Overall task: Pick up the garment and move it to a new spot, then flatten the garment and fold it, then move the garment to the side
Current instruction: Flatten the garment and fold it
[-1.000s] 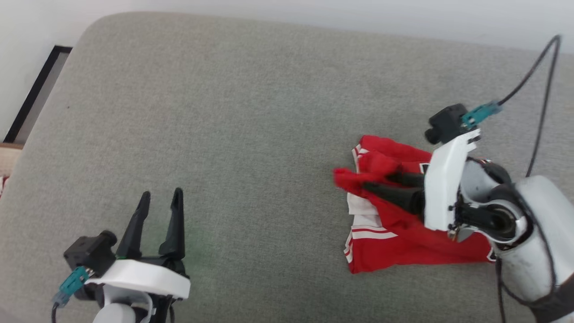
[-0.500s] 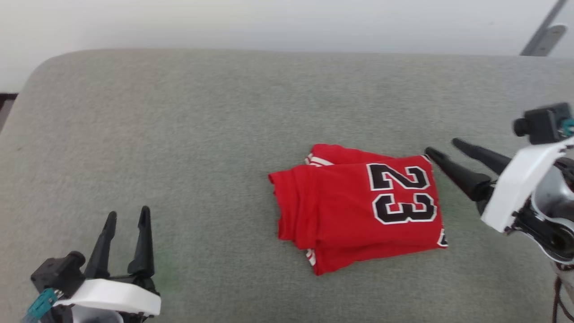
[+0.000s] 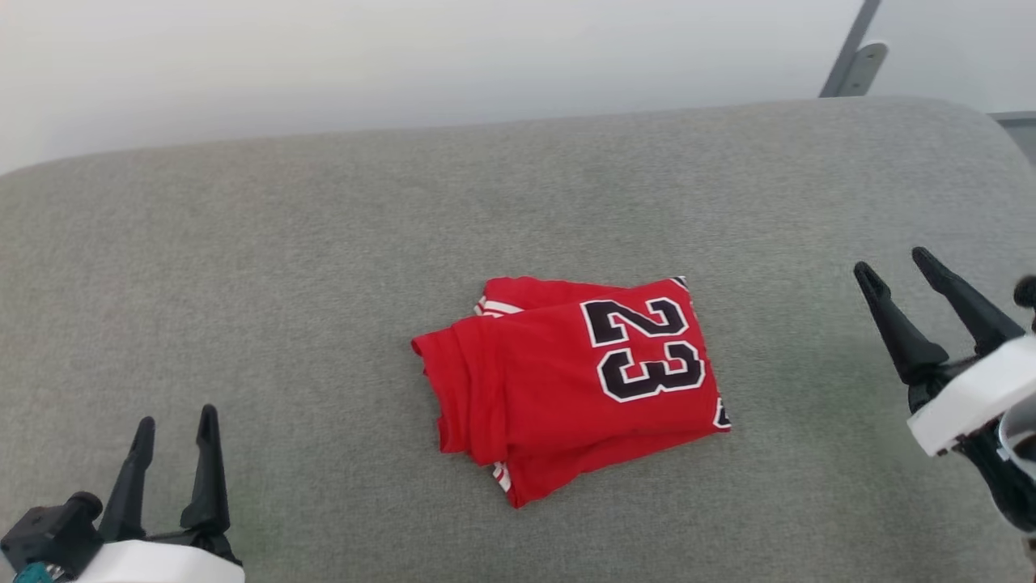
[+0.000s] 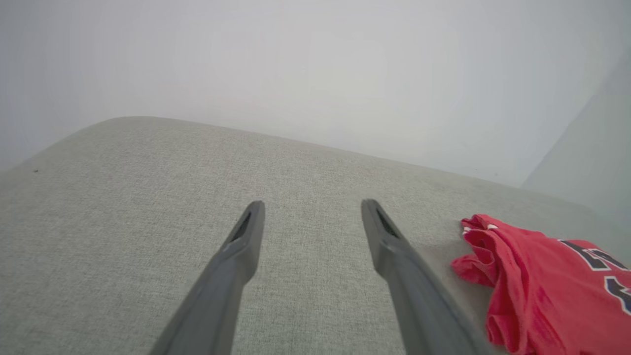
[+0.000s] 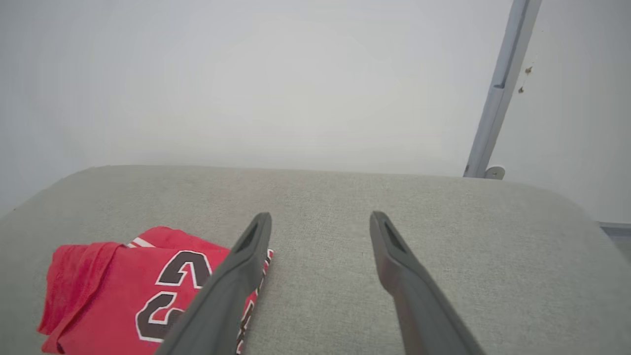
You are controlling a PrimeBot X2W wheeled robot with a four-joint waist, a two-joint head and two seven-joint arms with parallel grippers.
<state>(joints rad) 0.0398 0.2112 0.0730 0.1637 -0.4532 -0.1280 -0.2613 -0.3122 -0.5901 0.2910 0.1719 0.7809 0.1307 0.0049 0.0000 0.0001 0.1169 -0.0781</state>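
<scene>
At the middle of the grey cushion (image 3: 243, 243) the garment (image 3: 558, 389) lies folded. The left tool (image 3: 176, 415) and right tool (image 3: 889, 259) stand wide open, empty, well apart from it. Folding seems done; next, grip the whole stack and shift it aside.

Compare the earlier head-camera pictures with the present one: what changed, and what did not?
The right gripper drew back rightward, open, off the garment it was reaching into a second ago. The garment, bunched then, now lies folded with the 23 up. The head view shifted too. The left gripper stayed open, empty, apart from the garment.
</scene>
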